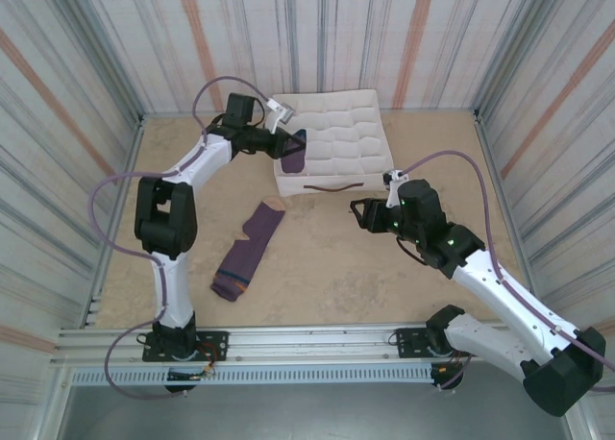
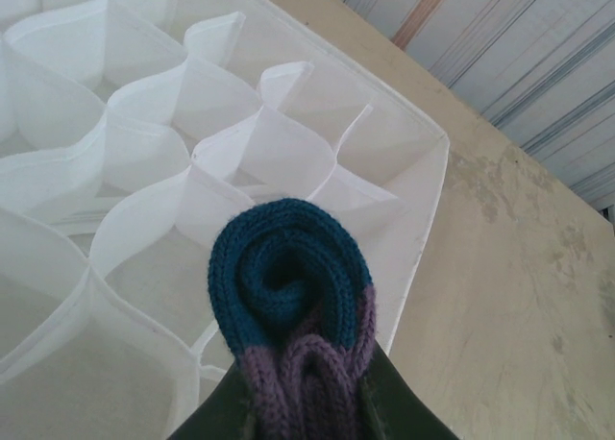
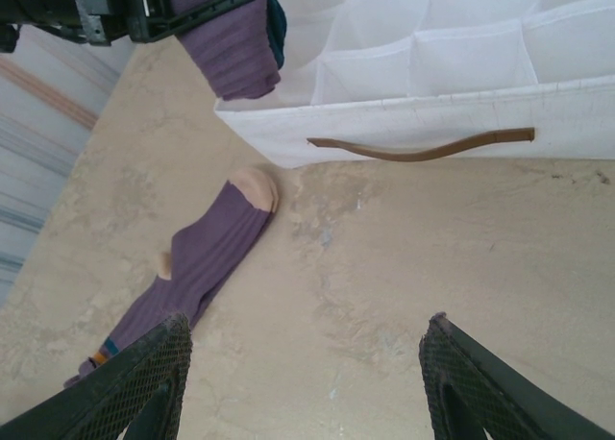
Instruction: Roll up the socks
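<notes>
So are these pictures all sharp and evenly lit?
Top view: even light, faint shadows on the table. Left wrist view: the rolled sock shows crisp knit, the white box nearly washed out. Right wrist view: the flat sock looks slightly soft, the right end effector shows very dark fingers.

The compartment box [image 1: 336,137] is located at the far centre of the worktop [image 1: 336,277], with its handle [image 1: 325,183] on the near wall. The rolled sock [image 1: 295,152] is held in the left gripper [image 1: 286,146] above the left edge of the box, towards the near left corner. The flat sock [image 1: 250,248] is laid on the worktop in front of that corner; its far end is positioned just before the corner, and its near end is directed towards the left arm's base. The right gripper [image 1: 357,214] is positioned to the right of the flat sock, in front of the box's near wall, over bare worktop, well apart from the flat sock.
</notes>
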